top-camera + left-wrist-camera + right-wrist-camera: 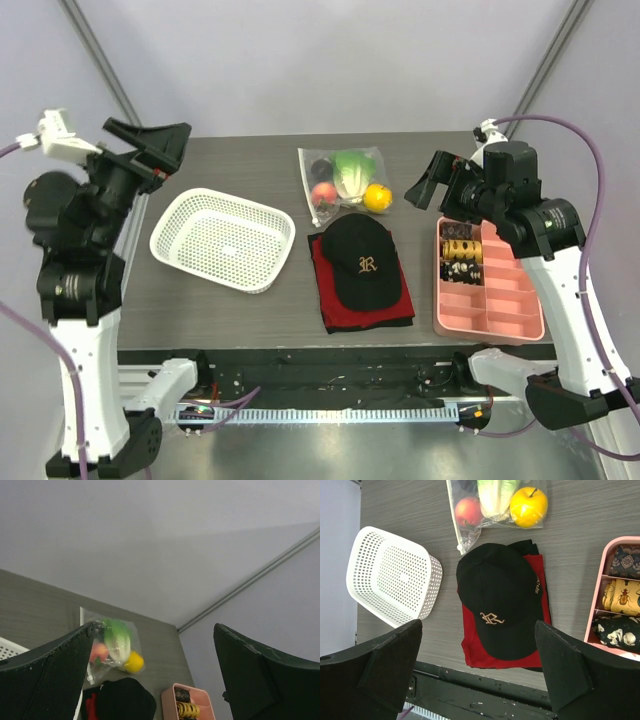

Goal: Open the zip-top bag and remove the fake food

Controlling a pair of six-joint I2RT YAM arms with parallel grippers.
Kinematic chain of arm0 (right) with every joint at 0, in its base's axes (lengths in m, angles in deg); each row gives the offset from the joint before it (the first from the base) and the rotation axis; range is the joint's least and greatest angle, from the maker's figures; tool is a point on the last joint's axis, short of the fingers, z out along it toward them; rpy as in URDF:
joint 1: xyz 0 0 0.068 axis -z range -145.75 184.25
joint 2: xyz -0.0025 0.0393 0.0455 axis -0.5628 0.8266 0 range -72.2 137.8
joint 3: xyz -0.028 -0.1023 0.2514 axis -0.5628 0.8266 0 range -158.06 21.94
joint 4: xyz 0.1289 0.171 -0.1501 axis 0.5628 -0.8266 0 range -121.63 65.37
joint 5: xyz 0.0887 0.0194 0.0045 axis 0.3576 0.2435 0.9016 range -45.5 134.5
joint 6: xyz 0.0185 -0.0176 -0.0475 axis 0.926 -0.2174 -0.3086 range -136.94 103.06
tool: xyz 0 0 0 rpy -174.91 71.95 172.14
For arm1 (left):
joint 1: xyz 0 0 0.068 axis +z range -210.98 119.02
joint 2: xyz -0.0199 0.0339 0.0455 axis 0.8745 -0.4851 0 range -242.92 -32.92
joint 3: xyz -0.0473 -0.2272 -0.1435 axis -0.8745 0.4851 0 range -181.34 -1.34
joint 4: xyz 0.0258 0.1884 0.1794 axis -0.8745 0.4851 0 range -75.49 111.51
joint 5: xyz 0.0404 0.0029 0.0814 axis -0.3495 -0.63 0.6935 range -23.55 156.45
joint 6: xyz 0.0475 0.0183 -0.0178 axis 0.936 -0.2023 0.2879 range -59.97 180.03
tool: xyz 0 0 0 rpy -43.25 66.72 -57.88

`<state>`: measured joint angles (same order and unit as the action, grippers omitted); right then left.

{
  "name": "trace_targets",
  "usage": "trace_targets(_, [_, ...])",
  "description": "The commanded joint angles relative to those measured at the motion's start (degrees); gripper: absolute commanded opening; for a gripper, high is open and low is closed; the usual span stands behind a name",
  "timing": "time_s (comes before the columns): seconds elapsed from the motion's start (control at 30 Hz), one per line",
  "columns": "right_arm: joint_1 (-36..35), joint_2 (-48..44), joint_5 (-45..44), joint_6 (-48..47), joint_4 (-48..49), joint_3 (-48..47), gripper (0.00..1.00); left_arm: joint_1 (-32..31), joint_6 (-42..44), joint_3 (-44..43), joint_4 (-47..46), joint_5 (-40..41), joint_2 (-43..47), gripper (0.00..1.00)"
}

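Note:
The clear zip-top bag (345,184) lies flat at the back middle of the table, shut, with the fake food inside: a red peach (323,193), a leafy green vegetable (350,168), a yellow citrus (377,197) and a dark ball (320,167). The bag also shows in the left wrist view (114,647) and the right wrist view (495,505). My left gripper (152,142) is open and empty, raised at the far left. My right gripper (432,182) is open and empty, raised to the right of the bag.
A white mesh basket (222,239) sits left of centre. A black cap (362,262) lies on a red and black cloth (330,300) in front of the bag. A pink tray (490,285) with small rolled items stands at the right.

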<state>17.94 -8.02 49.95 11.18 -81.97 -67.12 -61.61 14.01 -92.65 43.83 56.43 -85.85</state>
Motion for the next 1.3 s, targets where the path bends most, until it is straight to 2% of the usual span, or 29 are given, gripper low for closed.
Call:
trace_targets(0.0, [0.15, 2.7, -2.2, -1.66, -4.0, -4.37, 1.0, 0.45, -4.08, -1.32, 8.38, -4.82, -11.71, 1.0])
trace_targets(0.03, [0.14, 3.14, -2.72, -1.92, -4.79, -5.07, 0.99, 0.45, -4.08, -1.85, 8.56, -7.18, -14.11, 1.0])
trace_targets(0.17, [0.14, 4.19, -1.41, -4.12, -5.32, -6.13, 1.0, -4.9, -2.06, -3.52, 6.81, -6.16, -26.85, 1.0])
trace_targets(0.2, [0.23, 4.63, -1.32, -4.39, -5.5, -6.3, 1.0, -7.7, 0.29, -4.05, 3.84, -5.63, -29.31, 1.0])
trace_targets(0.23, [0.32, 4.81, -0.89, -5.26, -5.41, -6.48, 0.99, -9.03, 1.36, -4.84, 2.77, -5.45, -34.91, 1.0])
trace_targets(0.33, [0.23, 4.99, 1.31, -6.49, -5.41, -7.27, 1.0, -10.45, 2.08, -8.17, -2.84, -7.1, -43.89, 0.91])
trace_targets(0.37, [0.15, 4.99, 2.18, -6.76, -5.33, -7.62, 1.0, -10.54, 2.68, -10.19, -3.65, -8.68, -50.11, 0.86])
trace_targets(0.43, [0.14, 4.64, 2.89, -7.29, -4.71, -8.24, 0.99, -11.06, 5.13, -16.07, -6.01, -10.89, -56.82, 0.85])
trace_targets(0.47, [0.23, 4.55, 3.33, -7.81, -4.62, -8.33, 1.0, -10.98, 5.41, -18.18, -6.2, -11.59, -63.11, 0.85])
trace_targets(0.53, [0.23, 4.98, 4.74, -7.82, -4.27, -8.24, 1.0, -10.98, 5.68, -24.95, -7.51, -14.49, -68.77, 0.85])
trace_targets(0.7, [0.23, 5.34, 7.2, -8.34, -4.09, -8.94, 1.0, -10.98, -0.2, -33.31, -12.52, -16.26, -82.92, 0.82])
trace_targets(0.9, [0.23, 6.39, 6.5, -8.26, -4.09, -10.43, 1.0, -11.24, -4.78, -35.52, -16.93, -13.98, -89.01, 0.71])
trace_targets(1.13, [0.14, 8.32, 6.06, -7.64, -4.18, -11.23, 1.0, -12.21, -6.63, -33.85, -19.22, -13.36, -91.48, 0.66])
trace_targets(1.27, [0.14, 9.56, 5.8, -7.2, -3.92, -10.97, 1.0, -12.3, -8.03, -34.73, -20.88, -14.76, -93.58, 0.56])
